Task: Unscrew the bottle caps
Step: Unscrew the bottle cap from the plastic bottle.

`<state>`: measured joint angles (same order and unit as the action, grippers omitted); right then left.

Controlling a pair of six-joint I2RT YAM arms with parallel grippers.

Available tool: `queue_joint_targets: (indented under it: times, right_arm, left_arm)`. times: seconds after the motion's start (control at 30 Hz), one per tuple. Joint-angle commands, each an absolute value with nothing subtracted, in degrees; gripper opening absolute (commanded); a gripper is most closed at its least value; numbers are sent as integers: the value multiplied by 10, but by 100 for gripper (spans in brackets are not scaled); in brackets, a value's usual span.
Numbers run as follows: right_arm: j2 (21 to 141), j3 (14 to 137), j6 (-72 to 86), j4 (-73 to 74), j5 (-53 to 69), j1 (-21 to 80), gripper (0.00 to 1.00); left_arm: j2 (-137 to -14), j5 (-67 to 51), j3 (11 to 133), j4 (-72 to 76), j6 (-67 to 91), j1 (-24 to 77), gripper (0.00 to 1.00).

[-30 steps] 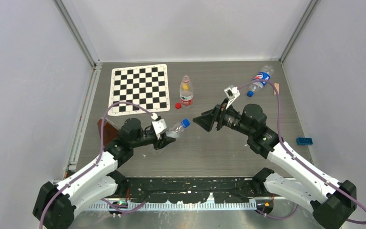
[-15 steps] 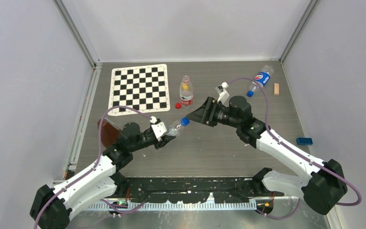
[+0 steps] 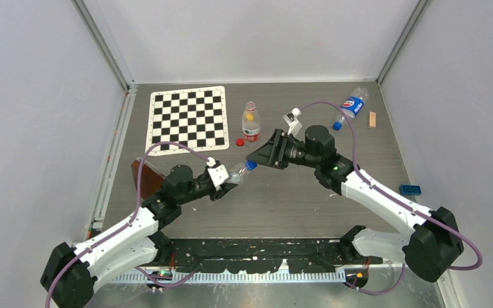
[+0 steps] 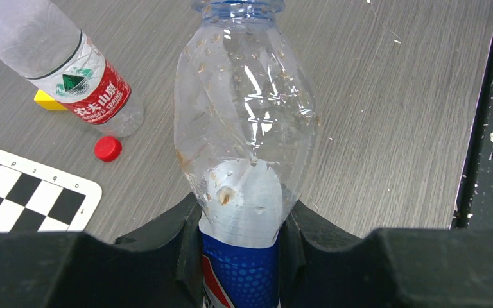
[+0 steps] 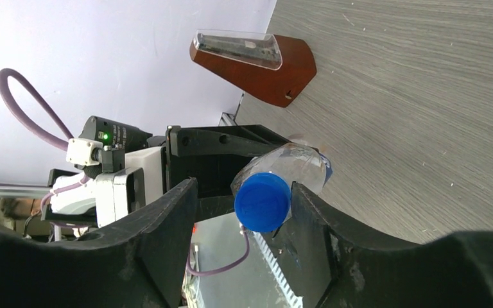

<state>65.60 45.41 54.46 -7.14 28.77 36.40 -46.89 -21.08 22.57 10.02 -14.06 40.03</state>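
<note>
My left gripper [image 4: 242, 205] is shut on a clear blue-labelled bottle [image 4: 244, 128], gripping it at the label's upper edge and holding it above the table [image 3: 236, 172]. Its blue cap [image 5: 262, 202] sits between the fingers of my right gripper [image 5: 244, 192]. The right finger touches the cap and a gap remains on the left, so the jaws are open. A red-labelled bottle [image 3: 251, 122] stands uncapped, with its red cap [image 3: 239, 142] on the table beside it. Another blue-labelled bottle [image 3: 352, 106] lies at the back right with its blue cap [image 3: 337, 126] on.
A chessboard mat [image 3: 188, 119] lies at the back left. A brown wedge with a clear top [image 3: 146, 178] stands by the left arm. A yellow block [image 4: 50, 101] is behind the red-labelled bottle. A blue brick [image 3: 409, 189] and a small wooden block [image 3: 372, 119] lie at the right.
My right gripper has moved left to the held bottle's cap and its jaws have narrowed around it. The left gripper has kept its hold and shifted slightly.
</note>
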Motion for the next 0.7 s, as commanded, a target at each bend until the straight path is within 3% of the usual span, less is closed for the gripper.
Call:
queue_joint_targets:
  times: [0.0,0.53,0.67]
  right_arm:
    - [664,492,514,-57,316,368,59]
    - [681,504,482,-24,315,369,54]
    - [689,502,486,-39,312,369,47]
  left_arm:
    - [-465,-202,242,132,-154,404,7]
    - [-465,-201,241,133,-154,405,6]
    - [-463,-203,240,132,-152,406,6]
